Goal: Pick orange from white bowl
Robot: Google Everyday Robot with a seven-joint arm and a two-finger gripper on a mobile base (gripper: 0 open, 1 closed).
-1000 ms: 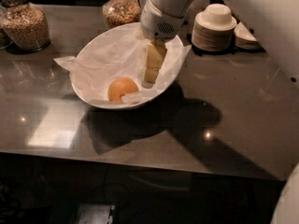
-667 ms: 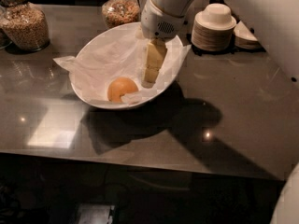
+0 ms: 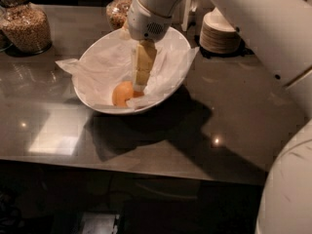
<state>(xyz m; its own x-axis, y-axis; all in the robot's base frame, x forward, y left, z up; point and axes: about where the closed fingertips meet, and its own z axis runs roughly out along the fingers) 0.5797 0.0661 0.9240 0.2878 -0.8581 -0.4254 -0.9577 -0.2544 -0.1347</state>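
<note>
Hanging from a white arm [image 3: 152,6] that came in at the top middle of the camera view, the tool [image 3: 139,85] pointed almost straight down into the white bowl [image 3: 84,92]. Its pale tan lower end stood at the upper right edge of the orange [image 3: 122,94], touching it or nearly so. From this angle it showed as one narrow column, and I could not tell whether the tool was clenched, released or grasping the fruit.

That orange lay low in the bowl, toward the near side, resting on the crinkled white paper [image 3: 105,65] that lined the inside. The paper spilled over the rim at the left and again at the upper right. The bowl itself sat a little left of the frame's centre on a dark, glossy bench [image 3: 234,101], its rim slanted, higher toward the upper right. A heavy shadow [image 3: 146,130] spread across the bench below and to the right of the bowl.

At the upper left stood a glass jar [image 3: 29,26] filled with pale grains or nuts. A second jar [image 3: 117,11] with a similar filling stood behind the bowl at the top, partly hidden by the arm. At the upper right, close beside the bowl, was a stack of small pale dishes [image 3: 219,33]. The robot's big white body [image 3: 273,38] crossed the upper right corner, and another rounded white part [image 3: 287,194] filled the lower right. Two small lights glinted on the bench surface, one at the left and one right of centre.
</note>
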